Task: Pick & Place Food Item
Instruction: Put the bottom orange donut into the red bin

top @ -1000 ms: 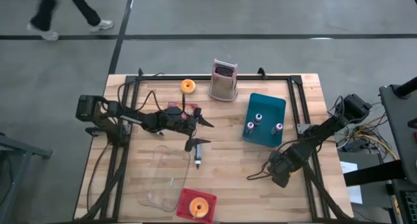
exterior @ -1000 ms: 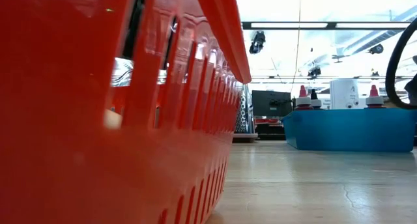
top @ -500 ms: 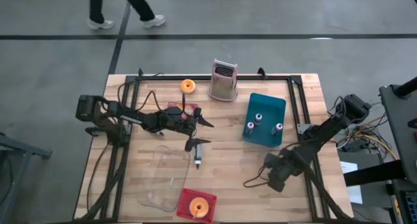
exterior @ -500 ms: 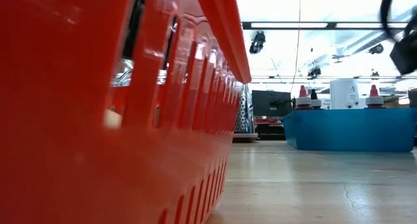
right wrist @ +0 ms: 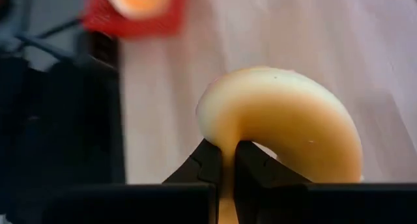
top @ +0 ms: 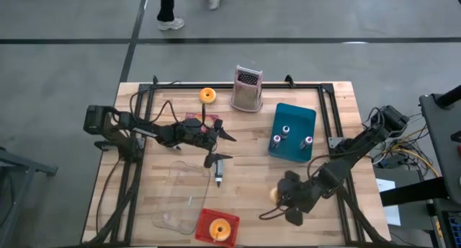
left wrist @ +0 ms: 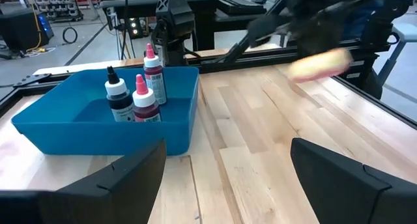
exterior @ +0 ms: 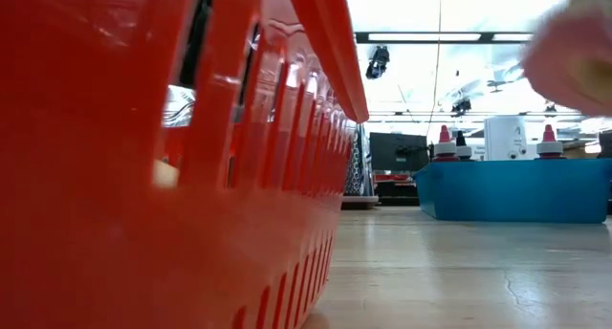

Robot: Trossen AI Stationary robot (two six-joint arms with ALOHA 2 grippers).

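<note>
A pale yellow ring-shaped food item (right wrist: 287, 126) is in my right gripper (top: 283, 198), which is shut on it above the table's near right part. It also shows as a blur in the left wrist view (left wrist: 319, 63) and the low view (exterior: 572, 52). A red basket (top: 205, 218) at the near edge holds an orange ring (top: 220, 230). Another orange ring (top: 207, 95) lies at the far side. My left gripper (top: 224, 146) stands open over the table's middle, holding nothing. My right gripper pinches a part of the pale ring's band (right wrist: 227, 152) between its two fingers (right wrist: 257, 168), and the soft band is squeezed thin there. The fingers slant downward. The rest of the ring arches beyond the fingertips, lifted clear of the table.
A blue bin (top: 292, 151) with three small bottles (left wrist: 137, 87) stands right of centre. A metal grater (top: 247, 88) stands at the far edge. A clear plastic container (top: 184, 194) lies between my left gripper and the red basket. Black frame rails run along the table's sides.
My right gripper has risen and gone toward the table's left and near edges, rolling and tipping as it went. The pale ring, hidden under it before, now shows lifted clear in its fingers and has come into the low view's upper right.
</note>
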